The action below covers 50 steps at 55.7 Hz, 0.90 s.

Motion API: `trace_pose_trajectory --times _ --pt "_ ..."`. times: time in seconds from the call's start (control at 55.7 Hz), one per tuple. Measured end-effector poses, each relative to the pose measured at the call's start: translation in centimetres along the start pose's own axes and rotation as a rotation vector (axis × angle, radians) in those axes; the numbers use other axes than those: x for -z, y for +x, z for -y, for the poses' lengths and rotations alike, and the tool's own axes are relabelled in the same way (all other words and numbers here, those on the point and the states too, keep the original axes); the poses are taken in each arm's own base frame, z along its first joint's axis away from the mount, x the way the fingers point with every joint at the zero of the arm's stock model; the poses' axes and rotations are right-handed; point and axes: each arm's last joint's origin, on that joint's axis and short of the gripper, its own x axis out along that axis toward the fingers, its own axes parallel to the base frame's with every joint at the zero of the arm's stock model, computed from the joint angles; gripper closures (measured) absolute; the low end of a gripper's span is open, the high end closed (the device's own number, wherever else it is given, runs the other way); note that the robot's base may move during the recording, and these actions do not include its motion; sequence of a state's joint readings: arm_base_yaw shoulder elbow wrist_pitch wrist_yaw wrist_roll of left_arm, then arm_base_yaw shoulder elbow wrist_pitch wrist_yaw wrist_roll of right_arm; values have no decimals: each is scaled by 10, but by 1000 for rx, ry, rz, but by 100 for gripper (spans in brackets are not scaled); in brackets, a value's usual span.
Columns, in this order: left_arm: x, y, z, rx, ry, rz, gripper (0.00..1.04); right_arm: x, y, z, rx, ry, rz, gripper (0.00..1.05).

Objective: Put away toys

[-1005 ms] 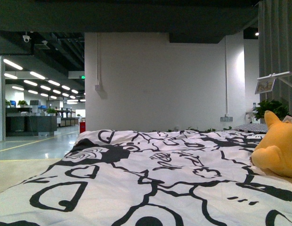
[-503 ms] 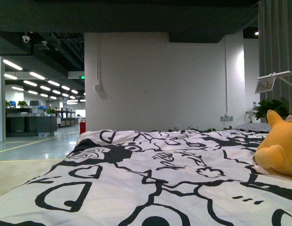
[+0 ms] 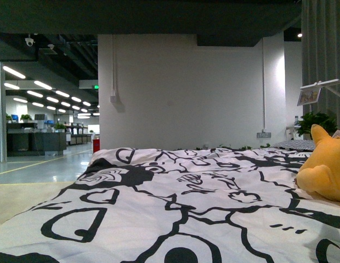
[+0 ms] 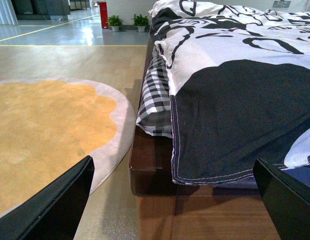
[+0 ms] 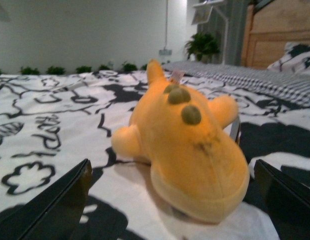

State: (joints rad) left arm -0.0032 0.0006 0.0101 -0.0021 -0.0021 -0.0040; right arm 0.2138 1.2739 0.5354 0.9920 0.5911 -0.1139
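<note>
The orange-yellow plush toy [image 5: 187,145] lies on the black-and-white patterned bed cover [image 5: 50,125], with olive spots on its back. In the front view it shows at the right edge [image 3: 326,167]. My right gripper [image 5: 172,207] is open, its two black fingers [image 5: 57,207] wide apart just short of the toy's near end, which lies between them. My left gripper [image 4: 175,202] is open and empty, low beside the bed's wooden frame [image 4: 150,170]. Neither arm shows in the front view.
The bed cover [image 3: 175,208] fills the lower front view. A round orange rug [image 4: 45,130] lies on the wooden floor beside the bed. A wooden headboard [image 5: 280,32], pillows and a white lamp [image 3: 323,87] stand past the toy.
The front view has shifted slightly; the toy sits a little higher in it. Nothing on the bed has moved.
</note>
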Motion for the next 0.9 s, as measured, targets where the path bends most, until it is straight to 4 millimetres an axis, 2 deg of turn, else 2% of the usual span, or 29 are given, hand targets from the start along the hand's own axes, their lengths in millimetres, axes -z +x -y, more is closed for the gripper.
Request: trace_pose_trajectory --times 0.287,0.539,0.61,0.898 --pt "0 0 0 0 0 0 6 -6 29 -18 61 -184 141 7" --pt "0 0 0 0 0 0 6 1 57 -38 13 -271 96 7" --pt "0 0 0 0 0 0 6 0 72 -43 19 -294 83 7" --pt "0 0 0 0 0 0 6 7 105 -43 103 -359 -2 7"
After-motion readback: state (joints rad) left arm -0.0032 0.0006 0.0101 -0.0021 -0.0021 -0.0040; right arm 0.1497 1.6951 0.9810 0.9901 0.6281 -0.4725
